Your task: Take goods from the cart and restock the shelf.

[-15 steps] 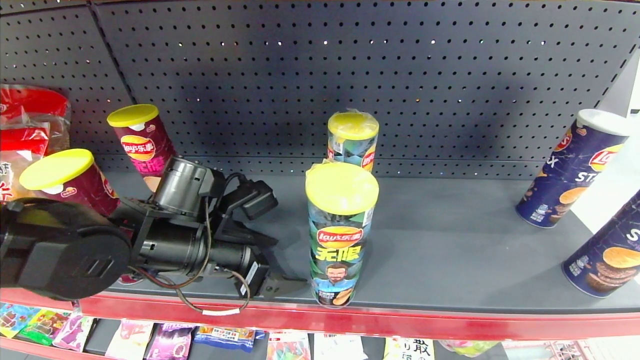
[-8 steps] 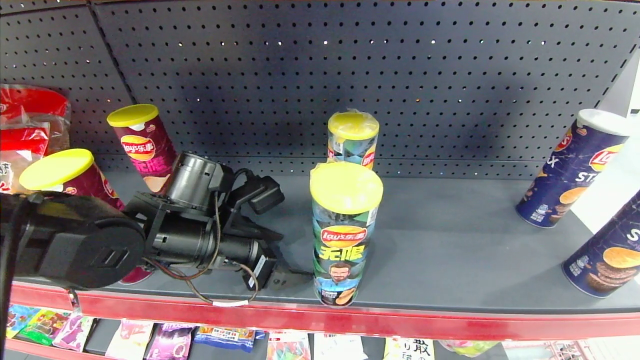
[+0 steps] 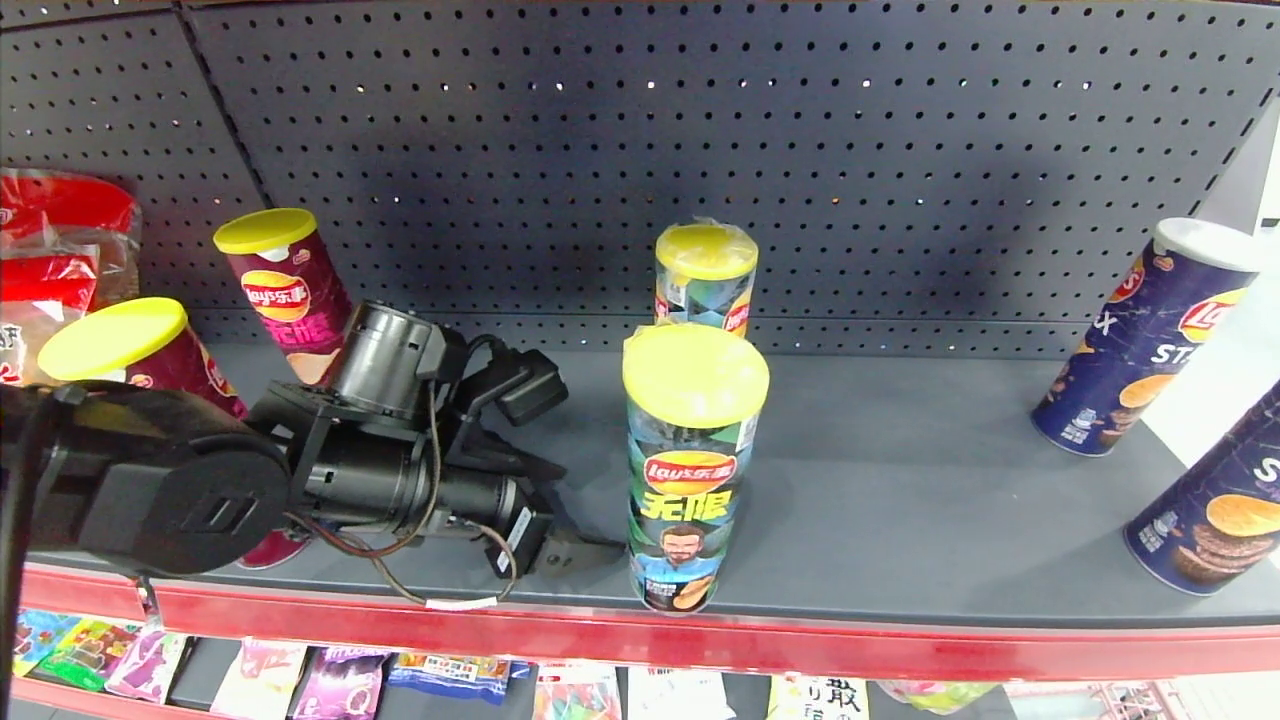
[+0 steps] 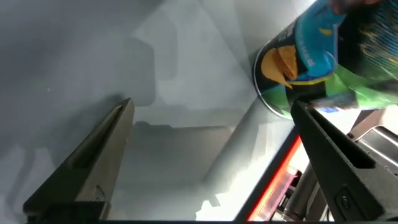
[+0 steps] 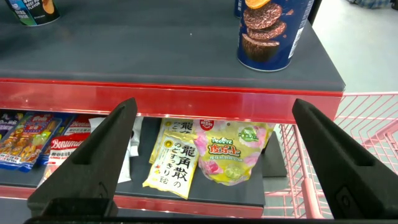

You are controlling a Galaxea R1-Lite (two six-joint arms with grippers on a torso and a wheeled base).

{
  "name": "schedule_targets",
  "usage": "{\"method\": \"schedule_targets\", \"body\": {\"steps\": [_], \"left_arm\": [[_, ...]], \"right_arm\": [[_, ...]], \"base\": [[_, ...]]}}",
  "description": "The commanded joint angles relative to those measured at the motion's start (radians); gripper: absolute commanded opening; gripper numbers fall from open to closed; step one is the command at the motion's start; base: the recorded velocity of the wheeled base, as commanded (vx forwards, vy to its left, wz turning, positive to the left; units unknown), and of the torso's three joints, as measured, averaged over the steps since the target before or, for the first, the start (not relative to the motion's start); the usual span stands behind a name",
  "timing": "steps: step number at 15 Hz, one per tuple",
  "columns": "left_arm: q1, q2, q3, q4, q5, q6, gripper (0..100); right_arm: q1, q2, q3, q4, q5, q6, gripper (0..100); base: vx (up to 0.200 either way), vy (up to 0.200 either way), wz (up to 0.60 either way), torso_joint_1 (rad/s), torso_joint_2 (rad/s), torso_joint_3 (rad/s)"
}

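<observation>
The green chip can stands upright at the centre of the head view, near the front edge of the grey shelf, with a matching can behind it. The left claw sits just left of its base, fingers apart and gripping nothing. The right claw is spread wide before the shelf's red lip, below a blue can.

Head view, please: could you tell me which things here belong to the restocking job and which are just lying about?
Job in hand: front green can, open left pincer beside it, shelf, pink cart.
Lying about: rear green can, maroon cans, blue cans, red bags, snack packets on the lower shelf.
</observation>
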Motion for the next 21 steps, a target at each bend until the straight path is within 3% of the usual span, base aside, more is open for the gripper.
{"method": "schedule_targets", "body": {"steps": [1, 6, 8, 11, 13, 16, 17, 19, 21], "left_arm": [[0.034, -0.155, 0.081, 0.003, 0.004, -0.005, 100], [0.054, -0.577, 0.342, 0.004, 0.134, -0.103, 100], [0.058, -0.774, 0.458, 0.069, 0.156, -0.109, 100], [0.209, -1.026, 0.506, 0.264, 0.213, -0.160, 100], [0.337, -1.175, 0.554, 0.334, 0.209, -0.161, 100], [0.537, -1.443, 0.597, 0.549, 0.205, -0.163, 100], [0.551, -1.477, 0.601, 0.567, 0.203, -0.164, 100], [0.564, -1.650, 0.698, 0.452, 0.203, -0.164, 100], [0.552, -1.693, 0.839, 0.231, 0.283, -0.172, 100]], "right_arm": [[0.000, 0.000, 0.000, 0.000, 0.000, 0.000, 100], [0.000, 0.000, 0.000, 0.000, 0.000, 0.000, 100], [0.000, 0.000, 0.000, 0.000, 0.000, 0.000, 100], [0.000, 0.000, 0.000, 0.000, 0.000, 0.000, 100], [0.000, 0.000, 0.000, 0.000, 0.000, 0.000, 100], [0.000, 0.000, 0.000, 0.000, 0.000, 0.000, 100], [0.000, 0.000, 0.000, 0.000, 0.000, 0.000, 100], [0.000, 0.000, 0.000, 0.000, 0.000, 0.000, 100], [0.000, 0.000, 0.000, 0.000, 0.002, 0.000, 100]], "base": [[0.000, 0.000, 0.00, 0.000, 0.00, 0.000], [0.000, 0.000, 0.00, 0.000, 0.00, 0.000], [0.000, 0.000, 0.00, 0.000, 0.00, 0.000], [0.000, 0.000, 0.00, 0.000, 0.00, 0.000], [0.000, 0.000, 0.00, 0.000, 0.00, 0.000], [0.000, 0.000, 0.00, 0.000, 0.00, 0.000], [0.000, 0.000, 0.00, 0.000, 0.00, 0.000], [0.000, 0.000, 0.00, 0.000, 0.00, 0.000], [0.000, 0.000, 0.00, 0.000, 0.00, 0.000]]}}
